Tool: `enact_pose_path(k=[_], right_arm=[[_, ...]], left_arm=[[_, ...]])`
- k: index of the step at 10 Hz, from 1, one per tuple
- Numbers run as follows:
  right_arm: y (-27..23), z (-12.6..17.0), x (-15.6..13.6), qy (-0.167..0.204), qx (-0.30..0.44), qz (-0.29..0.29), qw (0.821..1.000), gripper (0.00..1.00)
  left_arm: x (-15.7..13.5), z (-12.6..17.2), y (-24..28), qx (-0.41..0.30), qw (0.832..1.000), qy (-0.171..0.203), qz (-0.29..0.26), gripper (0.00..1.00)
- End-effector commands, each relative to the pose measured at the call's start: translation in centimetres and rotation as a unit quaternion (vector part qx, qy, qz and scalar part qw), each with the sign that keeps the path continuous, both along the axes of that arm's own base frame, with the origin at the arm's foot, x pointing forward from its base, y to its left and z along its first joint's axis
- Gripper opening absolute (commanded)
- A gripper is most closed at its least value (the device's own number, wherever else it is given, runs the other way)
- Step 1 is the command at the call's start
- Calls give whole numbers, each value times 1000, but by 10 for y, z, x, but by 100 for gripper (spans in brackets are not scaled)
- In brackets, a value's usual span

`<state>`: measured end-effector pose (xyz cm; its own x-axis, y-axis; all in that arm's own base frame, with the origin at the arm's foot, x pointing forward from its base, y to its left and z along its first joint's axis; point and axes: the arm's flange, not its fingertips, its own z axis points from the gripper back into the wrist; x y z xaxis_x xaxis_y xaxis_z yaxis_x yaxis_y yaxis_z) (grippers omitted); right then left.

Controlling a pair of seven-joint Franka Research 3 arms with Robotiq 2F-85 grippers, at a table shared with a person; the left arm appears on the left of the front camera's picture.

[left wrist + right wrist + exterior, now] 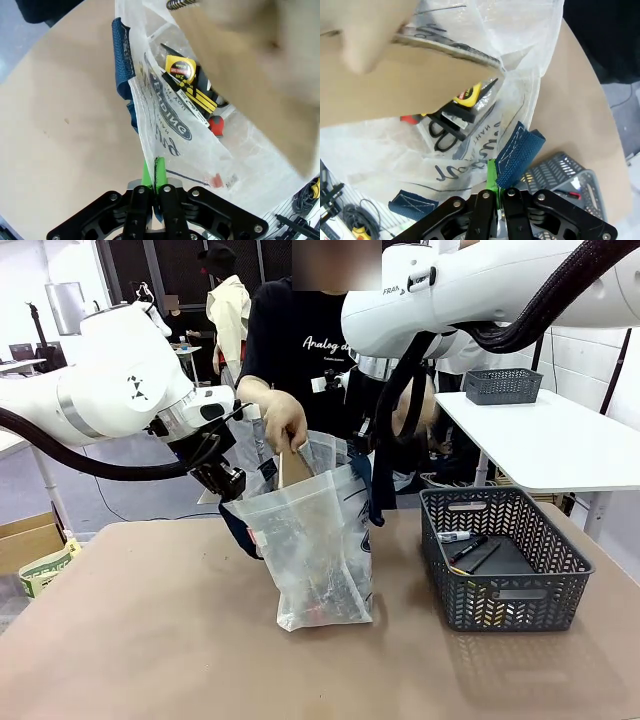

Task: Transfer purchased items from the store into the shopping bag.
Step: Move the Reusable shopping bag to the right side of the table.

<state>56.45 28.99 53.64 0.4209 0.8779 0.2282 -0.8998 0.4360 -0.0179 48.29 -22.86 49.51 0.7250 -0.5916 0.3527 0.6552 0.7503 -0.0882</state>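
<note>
Two end effectors under my control hold the shopping bag (315, 540) open on the table (140, 640): the left end effector (154, 172) is clamped on its plastic rim, the right end effector (496, 181) on a navy strap (520, 150). Between them, a person's hand (283, 420) holds a brown notebook (293, 468) in the mouth. A downward push could tug the thin film from the left pinch and sag the opening. The wrist views show a tape measure (181, 69) and scissors (445, 136) beyond the fingertips. The front view shows the store (500, 615), close beside the right end effector, with black items (480, 558) inside.
</note>
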Motion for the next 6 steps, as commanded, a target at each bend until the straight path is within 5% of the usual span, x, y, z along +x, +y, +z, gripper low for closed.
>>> enact_pose_path(k=[1,6], right_arm=[[0,0,1,1,-1,-1,1000,0],[0,0,1,1,-1,-1,1000,0]], left_arm=[[-3,2,10,-15,1000,-10,-5,0],[-2,4,13,-29,1000,-5,3,0]])
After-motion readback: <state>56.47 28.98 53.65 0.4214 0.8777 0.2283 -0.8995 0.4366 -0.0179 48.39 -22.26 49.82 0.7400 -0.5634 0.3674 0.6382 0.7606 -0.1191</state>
